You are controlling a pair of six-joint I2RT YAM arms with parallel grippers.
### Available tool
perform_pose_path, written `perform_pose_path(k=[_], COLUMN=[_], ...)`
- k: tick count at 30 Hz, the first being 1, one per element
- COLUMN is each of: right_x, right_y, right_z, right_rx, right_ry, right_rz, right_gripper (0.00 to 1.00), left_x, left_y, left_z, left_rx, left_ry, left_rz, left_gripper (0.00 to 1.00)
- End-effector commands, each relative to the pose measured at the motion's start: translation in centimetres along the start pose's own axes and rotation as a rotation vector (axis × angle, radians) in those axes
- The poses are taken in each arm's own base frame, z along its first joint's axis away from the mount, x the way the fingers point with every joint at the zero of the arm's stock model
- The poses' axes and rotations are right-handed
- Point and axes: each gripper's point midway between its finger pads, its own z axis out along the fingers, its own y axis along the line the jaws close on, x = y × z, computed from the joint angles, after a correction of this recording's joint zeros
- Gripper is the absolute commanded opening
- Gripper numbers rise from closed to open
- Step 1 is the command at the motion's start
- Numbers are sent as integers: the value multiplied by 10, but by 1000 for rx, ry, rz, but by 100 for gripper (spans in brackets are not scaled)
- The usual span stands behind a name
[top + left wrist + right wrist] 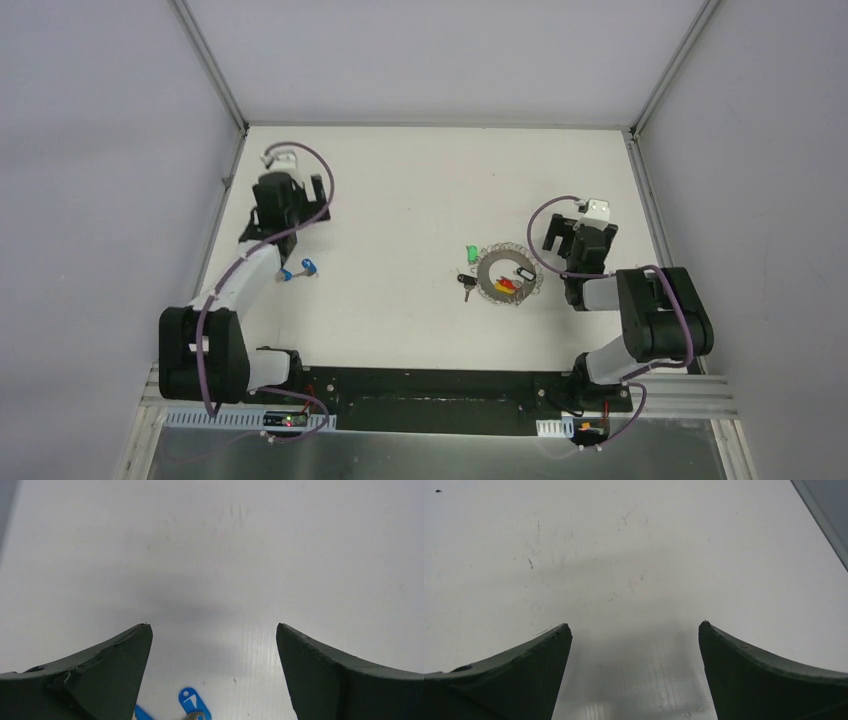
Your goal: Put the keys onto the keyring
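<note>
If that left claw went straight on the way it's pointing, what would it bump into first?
Probably just the bare table. Nothing lies ahead of the left gripper; the blue key tag sits short of its fingertips.

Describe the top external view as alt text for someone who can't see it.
Seen from above, a silvery keyring lies right of centre on a white table, small coloured keys on and beside it, and two blue keys lie far left. The left arm and right arm flank them, jaws open and empty.
</note>
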Motion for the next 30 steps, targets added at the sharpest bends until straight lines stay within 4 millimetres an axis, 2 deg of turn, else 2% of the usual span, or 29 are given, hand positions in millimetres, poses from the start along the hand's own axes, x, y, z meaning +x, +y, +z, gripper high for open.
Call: perform_pose_path(k=[1,4,7,9,11,14,15,18,22,24,26,28,30], right_x=[-45,-79,-109,-129,-146,-140,-138,-113,-86,-80,-77,-74,-62], right_y=[3,-4,-1,5,-6,-23,-19,-7,10,24,48,69,84], right_z=[-6,-33,-63,-80,-94,-113,-117,-124,-123,-123,-124,-126,-124], right_rx=[12,82,54,-10,41,144,108,44,-8,-78,-208,-302,-332], right_ry=[-25,82,123,113,58,71,81,194,329,369,398,435,501], right_rz=[4,123,166,138,205,314,297,274,305,325,347,407,449], right_gripper=[100,100,100,100,100,100,100,100,100,100,100,100,100], left_x=[-49,-55,-62,-58,-54,-43,-38,-20,1,4,3,-3,-7], left_y=[28,18,-7,-16,-18,-35,-41,-61,-93,-109,-122,-135,-150], left_z=[-70,-104,-131,-149,-159,-166,-168,-171,-168,-164,-160,-157,-156], left_rx=[-241,-175,-9,24,13,84,106,206,364,441,485,507,504], left_ry=[178,252,262,280,276,307,329,412,519,557,577,567,564], left_rz=[-195,-164,-159,-237,-323,-417,-444,-491,-588,-659,-711,-701,-680], left_gripper=[99,99,99,99,99,99,99,99,99,99,99,99,99])
